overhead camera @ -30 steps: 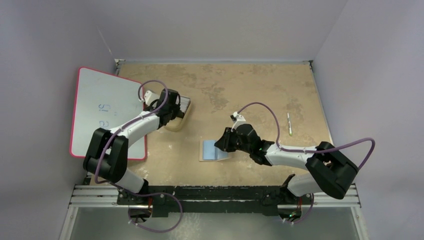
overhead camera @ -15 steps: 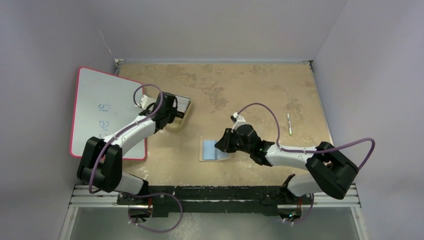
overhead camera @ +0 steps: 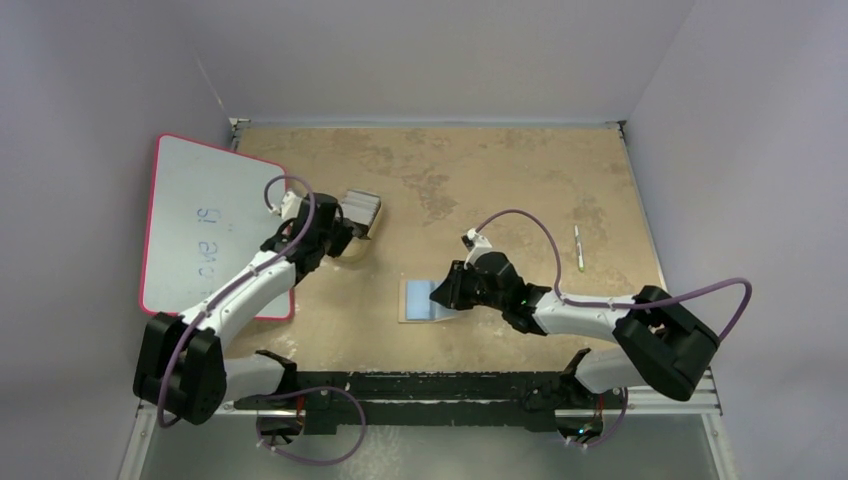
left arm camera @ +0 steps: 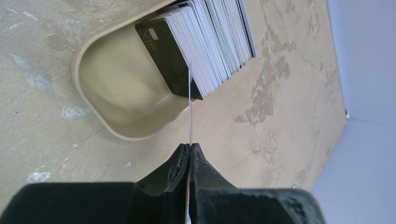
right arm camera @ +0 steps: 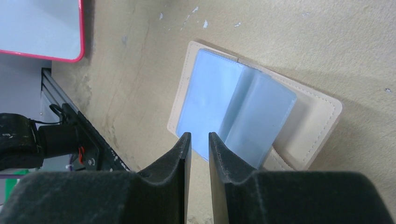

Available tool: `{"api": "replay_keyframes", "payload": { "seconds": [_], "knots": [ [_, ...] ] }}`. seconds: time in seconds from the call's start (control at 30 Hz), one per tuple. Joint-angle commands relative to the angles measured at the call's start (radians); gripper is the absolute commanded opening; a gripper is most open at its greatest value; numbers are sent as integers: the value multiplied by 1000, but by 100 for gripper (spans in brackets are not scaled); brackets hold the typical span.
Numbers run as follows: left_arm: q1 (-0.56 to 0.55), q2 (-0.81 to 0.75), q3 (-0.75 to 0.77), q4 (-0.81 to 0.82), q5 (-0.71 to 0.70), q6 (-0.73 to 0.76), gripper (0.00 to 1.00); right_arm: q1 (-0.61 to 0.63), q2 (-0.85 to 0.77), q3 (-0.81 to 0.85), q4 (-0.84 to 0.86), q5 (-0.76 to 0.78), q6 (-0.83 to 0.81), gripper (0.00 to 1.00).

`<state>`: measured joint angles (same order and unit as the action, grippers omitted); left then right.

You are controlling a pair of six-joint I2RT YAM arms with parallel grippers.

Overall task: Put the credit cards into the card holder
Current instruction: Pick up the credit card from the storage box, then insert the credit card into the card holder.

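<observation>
Left gripper [left arm camera: 190,148]: clamped tight on one thin pale card [left arm camera: 189,107], pinched by its lower edge, no gap between the fingers.
Held card: seen edge-on in the left wrist view, a thin white line running up from the fingertips; its far end reaches the stack, and I cannot tell if it is free of it.
Stack: many cards [left arm camera: 219,37] standing on edge and packed close, mostly grey-white, leaning in the far end of the tray.
Front of stack: a black card [left arm camera: 166,51] with small pale print at one corner, facing the empty part of the tray.
Tray [left arm camera: 116,79]: small, cream-yellow, rounded corners, on the table's left side just beside the whiteboard.
Right gripper [right arm camera: 199,140]: fingers a narrow slit apart, nothing seen between them; low over the near edge of the card holder, contact cannot be told.
Card holder [right arm camera: 317,121]: lying open and flat near the table's middle, well apart from the tray; tan stitched border around blue-grey pockets [right arm camera: 205,98].
Pocket detail: one blue leaf on the right half stands up a little from the tan cover.
Cards in holder: none visible.
Whiteboard [overhead camera: 200,220]: pink frame, faint blue writing, overhanging the table's left edge.
Table [overhead camera: 480,180]: tan, worn and blotchy.
Other: thin pale stick [overhead camera: 578,248] near the right edge.
</observation>
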<state>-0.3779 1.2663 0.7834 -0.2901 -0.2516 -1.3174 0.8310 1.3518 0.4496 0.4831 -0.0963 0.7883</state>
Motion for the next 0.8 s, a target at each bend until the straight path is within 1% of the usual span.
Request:
{"api": "replay_keyframes", "payload": {
  "seconds": [0.0, 0.17, 0.37, 0.57, 0.63, 0.77],
  "knots": [
    [-1, -95, -25, 1, 75, 150, 0, 2, -40, -17, 40, 28, 22, 22],
    [-2, -149, -42, 11, 196, 249, 0, 1, -46, -7, 16, 32, 20, 22],
    [-5, -175, -72, 43, 378, 291, 0, -3, -57, 0, -3, 27, 20, 22],
    [-22, -177, -97, 59, 511, 328, 0, -22, -88, 0, -47, 44, 21, 22],
    [-41, -161, -105, 54, 543, 340, 0, -27, -93, 0, -59, 46, 22, 22],
    [-111, -145, -142, 81, 554, 326, 0, -40, -96, -2, -98, 61, 32, 20]
  ]
}}
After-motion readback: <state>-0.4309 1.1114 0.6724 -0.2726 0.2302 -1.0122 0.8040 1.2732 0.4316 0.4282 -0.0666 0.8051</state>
